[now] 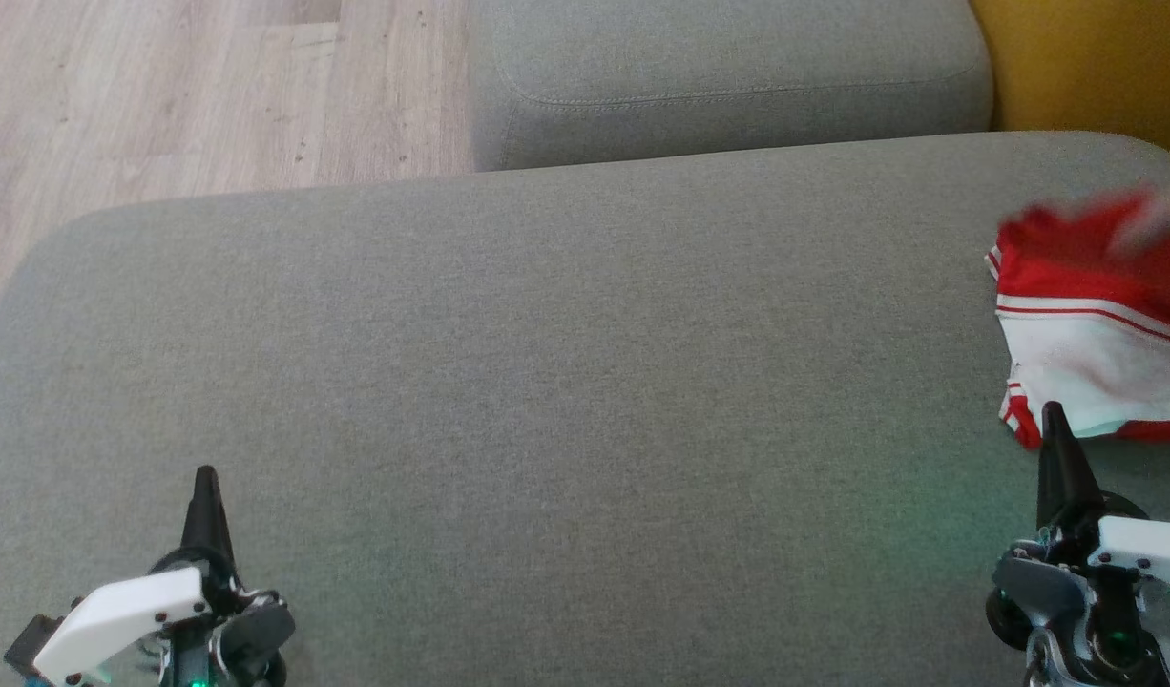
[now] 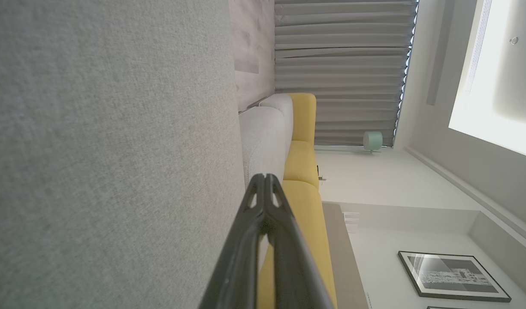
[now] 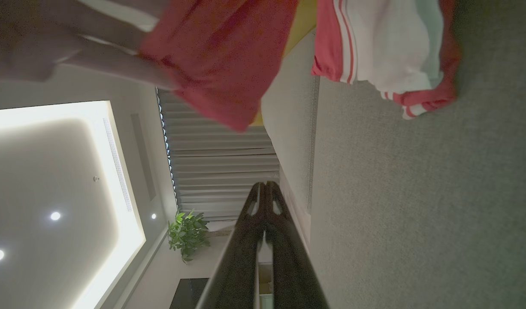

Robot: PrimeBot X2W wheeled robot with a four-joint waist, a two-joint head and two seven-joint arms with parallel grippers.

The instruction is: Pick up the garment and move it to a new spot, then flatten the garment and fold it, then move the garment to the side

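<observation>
Basically, one big grey seat cushion point(image 1: 547, 382) spans the head view, its far-left corner rounding off to wood floor point(image 1: 165, 95). A second grey cushion point(image 1: 728, 76) sits beyond the far edge.

The red-and-white garment point(image 1: 1091, 334) lies bunched at the cushion's right side, cut off by the frame, with its top blurred. The right wrist view adds more: a red part of it is lifted off the cushion, next to a blurred person's arm point(image 3: 52, 47).

A wide stretch of grey fabric lies between the grippers. The left gripper point(image 1: 206, 487) is clenched on nothing, well apart from the garment. The right gripper point(image 1: 1055, 425) is clenched too, also on nothing, its tip just beside the garment's near hem.
</observation>
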